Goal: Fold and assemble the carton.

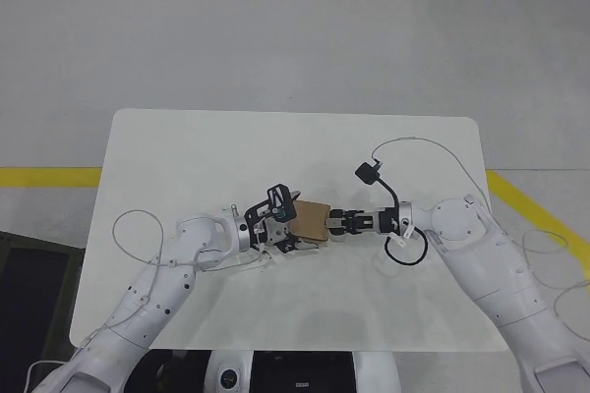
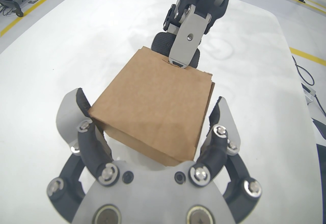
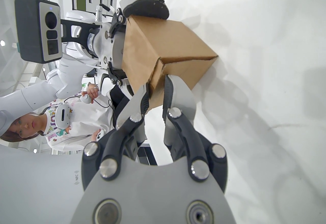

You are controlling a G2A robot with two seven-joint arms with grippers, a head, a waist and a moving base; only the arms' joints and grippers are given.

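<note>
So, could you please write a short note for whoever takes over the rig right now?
Left gripper: open around the carton, one finger at each of two opposite sides.
Right gripper: shut on the carton's edge at the end away from the left gripper.
Carton: near the middle of the table, between the two grippers. I cannot tell whether it rests on the surface.
Done: the carton is already box-shaped, with its walls folded up.
Left: the end at the right gripper does not look fully closed, so it probably needs tucking shut.
</note>
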